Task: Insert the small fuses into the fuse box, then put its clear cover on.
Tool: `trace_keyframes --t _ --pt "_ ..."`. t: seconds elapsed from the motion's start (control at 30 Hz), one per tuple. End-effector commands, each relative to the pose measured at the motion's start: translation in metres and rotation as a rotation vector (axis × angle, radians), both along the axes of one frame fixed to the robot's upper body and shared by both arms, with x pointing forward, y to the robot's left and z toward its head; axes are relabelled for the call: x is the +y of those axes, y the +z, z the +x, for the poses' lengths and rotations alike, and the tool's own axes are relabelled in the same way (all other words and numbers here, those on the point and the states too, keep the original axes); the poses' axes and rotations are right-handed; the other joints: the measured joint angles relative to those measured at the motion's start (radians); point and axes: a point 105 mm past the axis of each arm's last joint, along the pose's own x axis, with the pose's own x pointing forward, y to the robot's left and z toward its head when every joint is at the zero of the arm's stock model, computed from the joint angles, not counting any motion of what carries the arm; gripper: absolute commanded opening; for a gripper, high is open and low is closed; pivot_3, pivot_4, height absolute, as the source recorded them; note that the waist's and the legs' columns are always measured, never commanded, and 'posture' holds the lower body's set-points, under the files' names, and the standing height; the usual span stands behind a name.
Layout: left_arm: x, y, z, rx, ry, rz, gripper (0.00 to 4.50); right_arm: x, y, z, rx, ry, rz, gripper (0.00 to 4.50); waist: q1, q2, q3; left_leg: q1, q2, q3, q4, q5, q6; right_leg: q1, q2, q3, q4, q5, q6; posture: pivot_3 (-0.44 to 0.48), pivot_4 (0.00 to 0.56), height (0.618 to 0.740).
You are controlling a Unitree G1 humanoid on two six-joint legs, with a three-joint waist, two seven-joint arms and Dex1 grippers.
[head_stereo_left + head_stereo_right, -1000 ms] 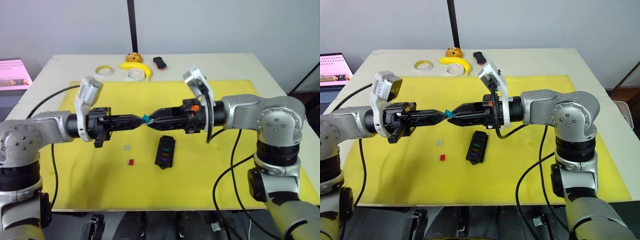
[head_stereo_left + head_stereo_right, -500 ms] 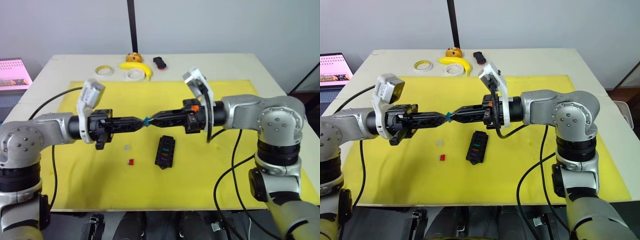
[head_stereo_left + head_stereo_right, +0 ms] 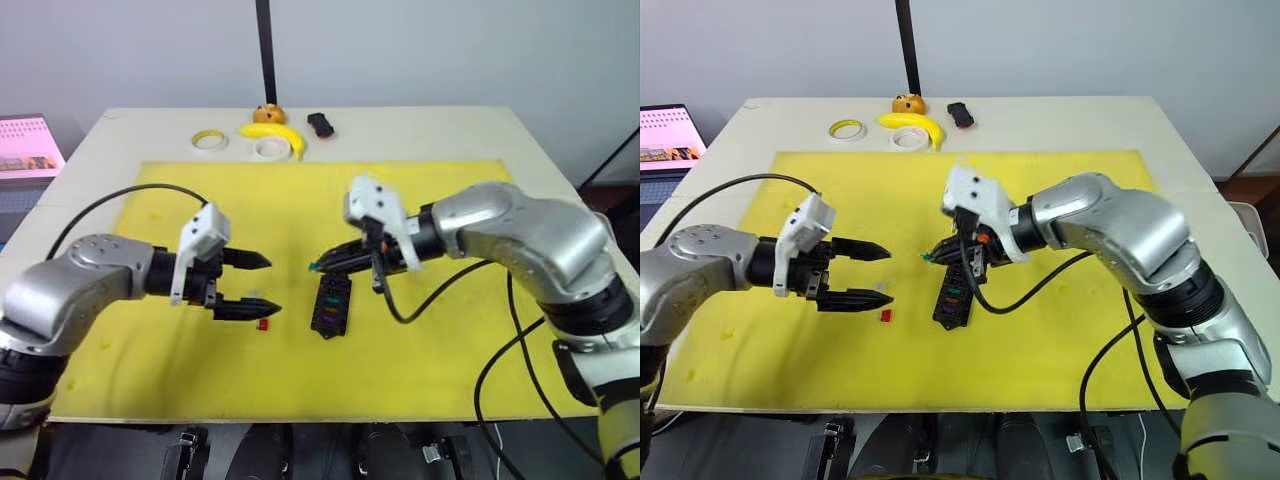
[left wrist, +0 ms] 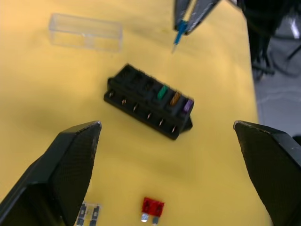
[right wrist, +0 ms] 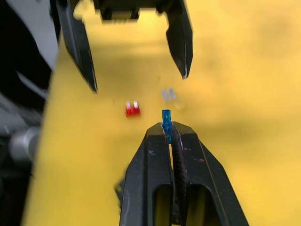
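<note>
Fuses lay scattered: left hand (image 3: 255, 285) hovered wide apart, holding nothing, above the red fuse (image 3: 262, 324) on the yellow mat (image 3: 150, 350); fuse box (image 3: 330, 305) sat mid-mat; right hand (image 3: 318, 266) pinched the teal fuse (image 5: 166, 116) just over it.

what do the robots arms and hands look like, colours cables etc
Both arms are rounded silver-grey metal shells with dark screw heads and black joint rings. Each ends in a black wrist section bearing a white camera housing, then two slim, pointed black fingers: the left hand and the right hand. A loose black cable loops from each wrist back along the arm. The right wrist has small orange parts.
</note>
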Motion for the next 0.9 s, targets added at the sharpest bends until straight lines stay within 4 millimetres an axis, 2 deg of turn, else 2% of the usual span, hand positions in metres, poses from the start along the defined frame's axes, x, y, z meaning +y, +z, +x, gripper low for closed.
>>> trace_keyframes --t 0.03,0.13,0.37,0.67,0.9 --pt "-0.006 -0.009 0.004 -0.108 -0.034 0.052 4.46 0.001 -0.006 0.008 -0.093 0.026 -0.074 0.00 0.000 0.000 0.000 0.000 0.000 0.000 0.000 0.000 0.000 0.000 0.000 0.000 0.000 0.000 0.000 0.000 0.150 0.740" --pt "-0.009 -0.019 0.003 -0.145 -0.072 0.086 4.46 -0.001 -0.016 0.016 -0.128 0.022 -0.138 0.00 0.001 0.000 0.000 0.000 0.000 0.000 0.000 0.000 0.000 0.000 0.000 0.000 0.000 0.000 0.000 0.000 0.150 0.740" --pt "-0.015 -0.025 0.002 -0.178 -0.108 0.084 4.46 -0.008 -0.028 0.021 -0.132 0.011 -0.211 0.00 0.001 0.000 0.000 -0.001 0.000 -0.001 0.000 0.000 0.000 0.000 0.000 -0.001 0.000 0.000 0.000 0.000 0.150 0.740" --pt "-0.024 -0.026 0.005 -0.220 -0.147 0.058 4.46 -0.015 -0.032 0.021 -0.094 -0.031 -0.241 0.00 0.002 0.000 0.000 -0.001 0.000 -0.001 0.000 0.000 0.000 0.000 0.000 -0.001 0.000 0.000 0.000 0.000 0.150 0.740" --pt "-0.033 -0.037 0.007 -0.231 -0.218 0.072 4.46 -0.016 -0.034 0.020 -0.061 -0.052 -0.251 0.00 0.002 0.000 0.000 0.000 0.000 -0.001 0.001 0.000 0.000 0.001 0.000 -0.001 0.000 0.000 0.000 0.000 0.150 0.740"
